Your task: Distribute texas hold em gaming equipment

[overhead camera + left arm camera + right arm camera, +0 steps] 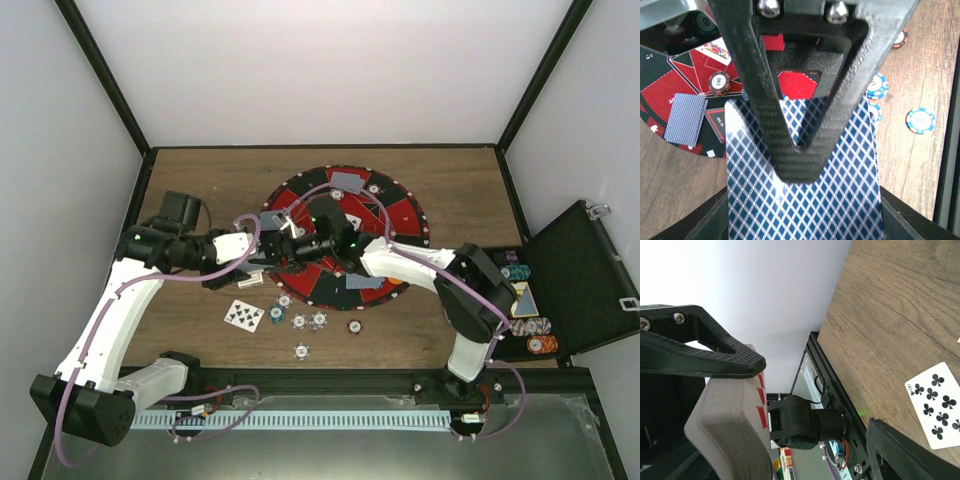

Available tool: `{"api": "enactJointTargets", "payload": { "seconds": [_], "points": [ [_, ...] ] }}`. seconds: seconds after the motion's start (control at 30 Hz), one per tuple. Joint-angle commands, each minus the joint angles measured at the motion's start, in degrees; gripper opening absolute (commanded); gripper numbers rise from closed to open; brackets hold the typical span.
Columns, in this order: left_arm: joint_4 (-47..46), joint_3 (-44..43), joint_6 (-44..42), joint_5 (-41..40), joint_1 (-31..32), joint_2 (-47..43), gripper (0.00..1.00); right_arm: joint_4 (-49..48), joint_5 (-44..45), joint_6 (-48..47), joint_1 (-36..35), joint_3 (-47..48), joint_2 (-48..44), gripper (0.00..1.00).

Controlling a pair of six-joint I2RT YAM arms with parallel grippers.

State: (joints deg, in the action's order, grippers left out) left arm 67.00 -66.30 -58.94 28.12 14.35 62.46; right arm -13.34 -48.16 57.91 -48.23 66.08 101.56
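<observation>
My left gripper [800, 165] is shut on a deck of playing cards [800, 205] with blue diamond backs, held over the near left part of the round mat [405, 215]. My right gripper [318, 243] meets it there and stands open: its upper finger [715, 360] rests on the deck [730, 425], while the lower finger [905, 450] is well apart. Face-down cards [349, 181] lie on the mat. An eight of clubs [243, 315] lies face up on the wood. Several chips [298, 320] sit near it.
An open black case [580, 280] at the right holds more chips [535, 327]. A maroon chip [719, 83] and a face-down card [685, 120] lie on the mat's edge. Blue chips [920, 120] lie on the wood nearby.
</observation>
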Motion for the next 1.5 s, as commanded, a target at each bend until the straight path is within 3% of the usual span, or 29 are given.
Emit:
{"api": "enactJointTargets", "payload": {
  "seconds": [0.0, 0.3, 0.83, 1.03, 1.23, 1.47],
  "points": [
    [-0.9, -0.4, -0.8, 1.8, -0.1, -1.0, 0.05, 3.9, 1.4, -0.6, 2.5, -2.7, -1.5, 0.7],
    [-0.9, -0.4, -0.8, 1.2, -0.1, -1.0, 0.05, 6.7, 1.8, -1.9, 3.5, -1.6, -3.7, 0.51],
    [-2.1, -0.1, 0.2, 0.9, -0.1, 0.3, 0.05, 8.4, 3.0, -1.6, 5.3, -2.0, -9.7, 0.01],
    [-2.3, 0.1, 0.2, 0.4, -0.1, 0.6, 0.05, 10.7, 2.3, -2.7, 10.1, -3.8, -13.1, 0.01],
    [-2.8, 0.1, 0.5, -0.4, -0.1, 1.2, 0.06, 18.5, -0.5, -9.5, 23.7, -6.0, -15.3, 0.01],
    [-2.9, 0.9, 0.8, -0.9, -0.1, 1.7, 0.06, 31.2, 5.8, -23.6, 38.9, 1.7, -6.1, 0.01]
  ]
}}
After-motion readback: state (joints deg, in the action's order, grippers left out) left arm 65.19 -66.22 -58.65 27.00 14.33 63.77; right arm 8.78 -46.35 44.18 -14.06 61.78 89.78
